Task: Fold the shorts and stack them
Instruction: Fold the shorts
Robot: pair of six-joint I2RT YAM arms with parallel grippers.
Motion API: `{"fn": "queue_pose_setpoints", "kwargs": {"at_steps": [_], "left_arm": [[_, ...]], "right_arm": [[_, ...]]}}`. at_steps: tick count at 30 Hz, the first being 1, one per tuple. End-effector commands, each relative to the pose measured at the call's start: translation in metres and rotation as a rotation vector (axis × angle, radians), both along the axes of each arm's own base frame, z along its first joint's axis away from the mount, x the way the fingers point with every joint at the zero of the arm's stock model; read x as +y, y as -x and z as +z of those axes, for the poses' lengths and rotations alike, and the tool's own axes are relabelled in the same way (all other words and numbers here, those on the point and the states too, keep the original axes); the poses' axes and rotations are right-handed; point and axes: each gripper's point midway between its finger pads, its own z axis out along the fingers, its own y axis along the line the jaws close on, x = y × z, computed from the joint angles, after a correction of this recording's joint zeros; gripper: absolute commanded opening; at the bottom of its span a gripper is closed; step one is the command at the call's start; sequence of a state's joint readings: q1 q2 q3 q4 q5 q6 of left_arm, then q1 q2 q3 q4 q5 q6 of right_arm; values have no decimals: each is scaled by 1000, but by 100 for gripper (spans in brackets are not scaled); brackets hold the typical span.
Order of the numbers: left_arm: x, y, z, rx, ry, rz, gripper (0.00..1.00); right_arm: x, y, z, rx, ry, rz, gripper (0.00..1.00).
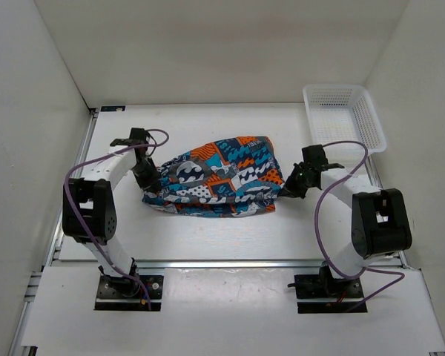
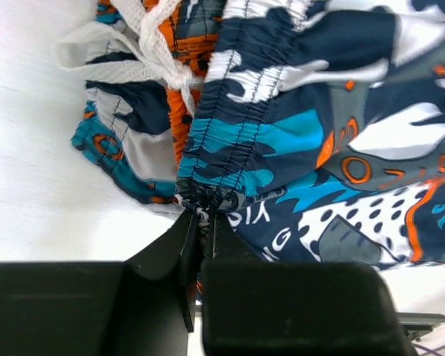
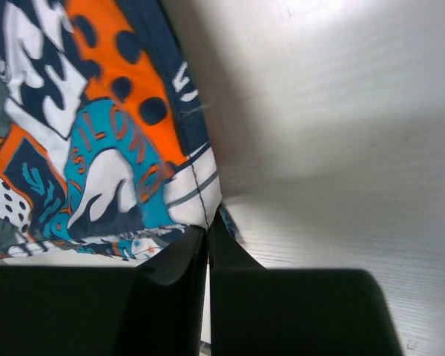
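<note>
on a white table (image 1: pixel 208 237) boxed by white walls, the shorts (image 1: pixel 215 178) lie mid-table in a soft, rumpled patchwork bundle. your left gripper (image 2: pixel 200 221) is pinched tight on the gathered elastic waistband (image 2: pixel 237 141), your right gripper (image 3: pixel 208 226) clamped on a stitched hem. it looks like mid-fold; next, carry both ends evenly, since the limp cloth may sag. a white mesh basket (image 1: pixel 371 119) waits far right.

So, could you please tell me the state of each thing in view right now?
shorts: lying bunched, pinched at both ends.
left gripper: shut on the shorts' waistband.
right gripper: shut on the shorts' hem corner.
drawstring: knotted.
basket: upright, nothing seen inside.
</note>
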State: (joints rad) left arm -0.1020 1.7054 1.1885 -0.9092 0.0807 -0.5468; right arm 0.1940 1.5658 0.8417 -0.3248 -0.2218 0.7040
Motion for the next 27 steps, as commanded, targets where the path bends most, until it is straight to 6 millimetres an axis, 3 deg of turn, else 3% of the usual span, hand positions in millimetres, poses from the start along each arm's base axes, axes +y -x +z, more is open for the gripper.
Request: {"fn": "queue_pose_setpoints", "kwargs": {"at_steps": [1,4,5,7,8,9,10,11,13,15,17,19,20,21,23,24,25,26,27], "left_arm": [[6,-26,39,-111,-48,-1,10],[9,-35,60,-140,-69,-3,10],[11,-49,75,-183,-84,-10,10],[15,-56,80,-159,-114,-19,10],[20,-73,100,-211,-145,-18,10],[24,-78,106,-217,-169,-23,10],[27,-83,106,-207,-189,-19,10],[32,-95,123,-249,-205,-9,10],[44,-97,132,-253,-249,0,10],[61,-94,127,-231,-261,19,10],[72,-88,123,-227,-264,48,10],[78,-75,99,-177,-267,55,10],[78,-69,95,-171,-268,55,10],[79,-54,74,-113,-250,67,10],[78,-46,56,-92,-225,68,10],[75,-33,44,-55,-211,60,10],[70,-26,41,-41,-184,53,16],[67,-22,34,-27,-170,61,44],[67,-16,35,-28,-169,62,67]], "right_arm": [[-8,-25,38,-110,54,-3,0],[-10,-40,65,-172,83,22,0],[-9,-45,74,-188,80,21,0],[-7,-59,100,-251,83,39,0],[-6,-64,110,-271,79,38,0],[-1,-67,115,-282,83,63,0],[4,-73,133,-319,91,82,0],[8,-73,140,-330,87,90,0],[19,-69,146,-347,102,144,0],[34,-59,152,-368,112,193,0],[39,-44,137,-345,157,241,0],[54,-23,119,-315,184,301,0],[52,-8,97,-265,217,323,0],[57,2,85,-249,238,351,0],[45,17,56,-195,306,343,0],[38,23,43,-161,332,330,0],[33,25,36,-152,350,315,0],[27,32,25,-125,372,315,2],[28,34,22,-112,366,322,13]]}}
